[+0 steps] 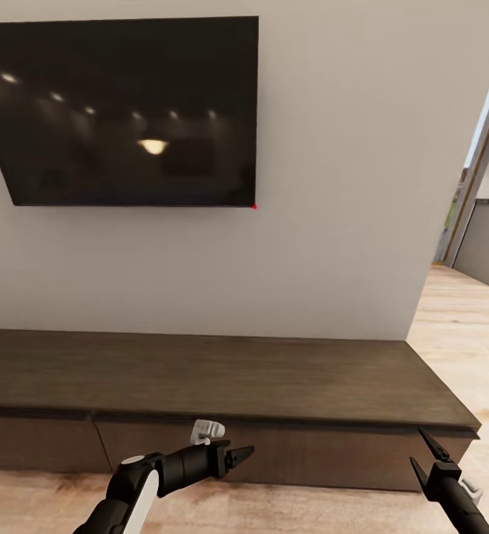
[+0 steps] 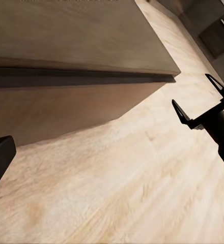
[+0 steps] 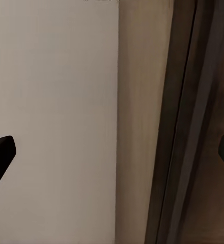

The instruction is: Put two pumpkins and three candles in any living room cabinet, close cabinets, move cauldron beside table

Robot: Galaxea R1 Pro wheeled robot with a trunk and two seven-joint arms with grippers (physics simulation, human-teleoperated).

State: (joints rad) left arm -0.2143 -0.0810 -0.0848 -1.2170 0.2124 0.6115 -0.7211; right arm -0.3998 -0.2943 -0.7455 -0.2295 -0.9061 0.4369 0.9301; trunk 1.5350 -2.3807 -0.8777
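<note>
Facing the wall, the head view shows the cabinet [image 1: 222, 386] running low under a black TV [image 1: 125, 111], its drawer fronts shut, with the left gripper [image 1: 238, 454] spread open before it and the right gripper [image 1: 424, 452] spread open near its right end. Left wrist view: cabinet top [image 2: 81, 35], plank floor [image 2: 132, 183], right gripper empty. Right wrist view: wall [image 3: 51, 101] beside the cabinet edge.

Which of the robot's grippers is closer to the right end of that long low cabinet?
Right. The right gripper hovers just before the cabinet's right end; the left gripper is before its middle.
</note>
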